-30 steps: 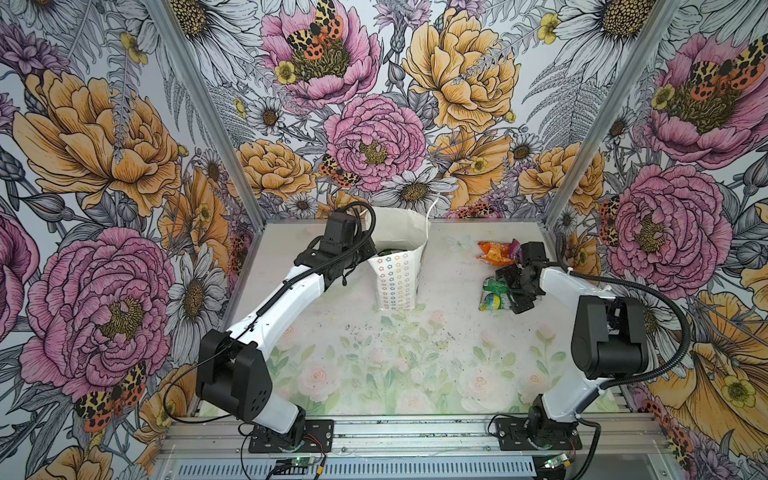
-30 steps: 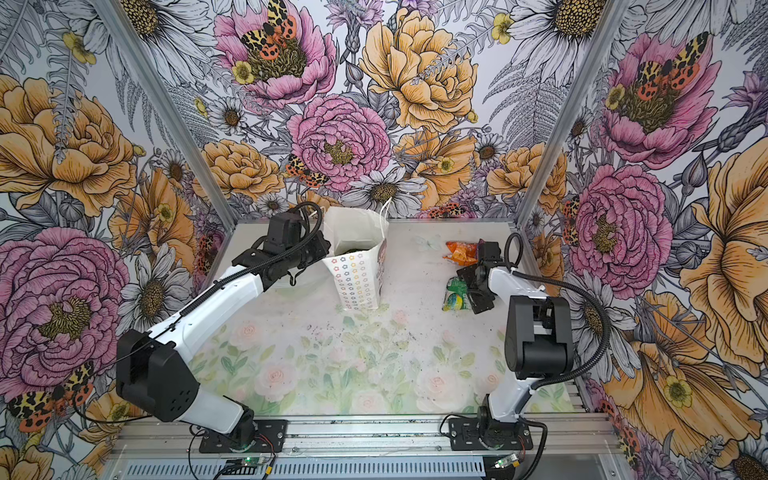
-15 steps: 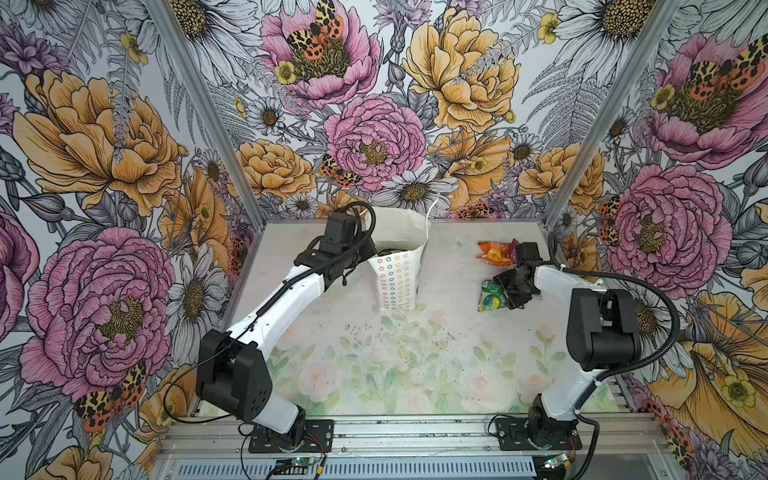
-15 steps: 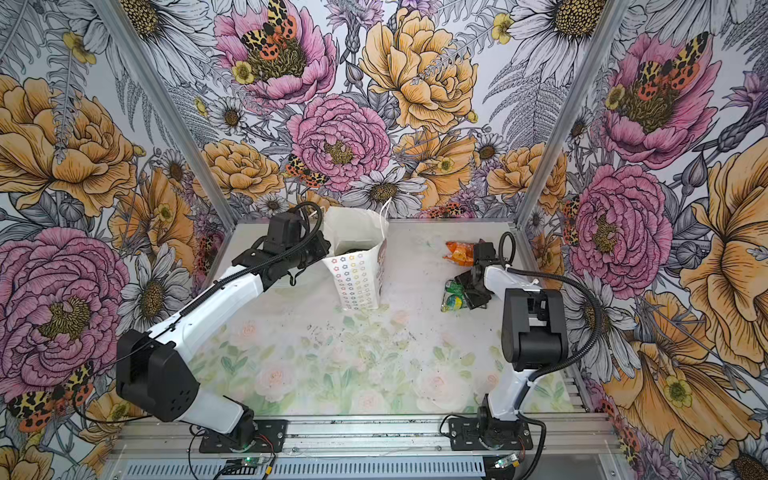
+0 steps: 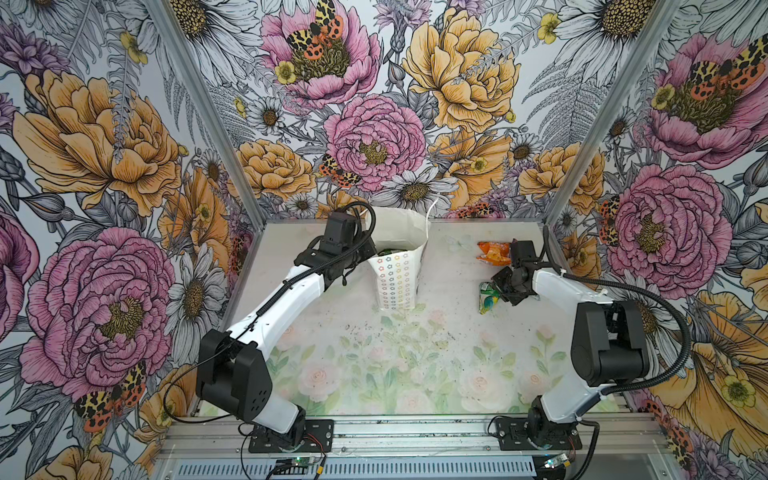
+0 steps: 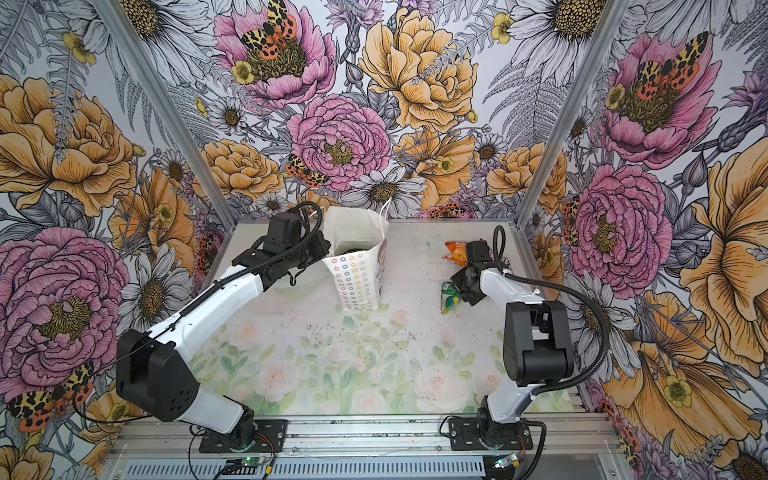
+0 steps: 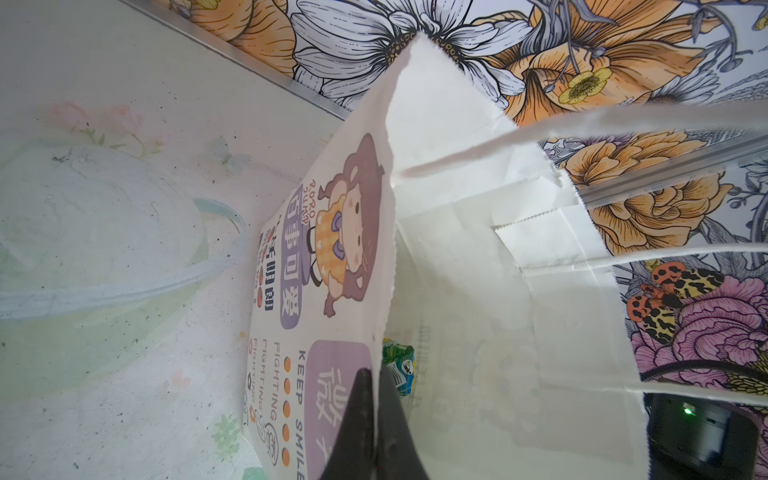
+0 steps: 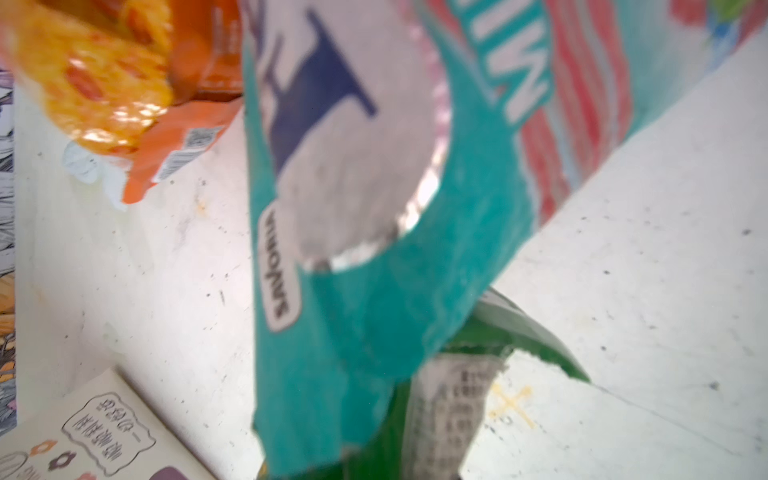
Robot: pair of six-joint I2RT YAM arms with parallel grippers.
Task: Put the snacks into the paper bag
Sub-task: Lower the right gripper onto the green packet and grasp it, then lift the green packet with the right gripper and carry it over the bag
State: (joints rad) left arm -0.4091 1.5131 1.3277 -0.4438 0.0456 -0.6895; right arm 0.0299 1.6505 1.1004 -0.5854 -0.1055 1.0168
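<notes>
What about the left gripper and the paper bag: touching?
Touching. In the left wrist view the left gripper pinches the paper bag at its rim.

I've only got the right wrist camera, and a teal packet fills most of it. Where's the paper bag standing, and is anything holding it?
Observer: In both top views the paper bag stands upright toward the rear, left of the middle, with its mouth open.
Operator: Is the other arm on it?
Observer: Yes. The left wrist view shows the left hand shut on the top edge of one of the bag's printed walls.
Operator: Anything inside?
Observer: A green packet shows inside, just past that edge.
</notes>
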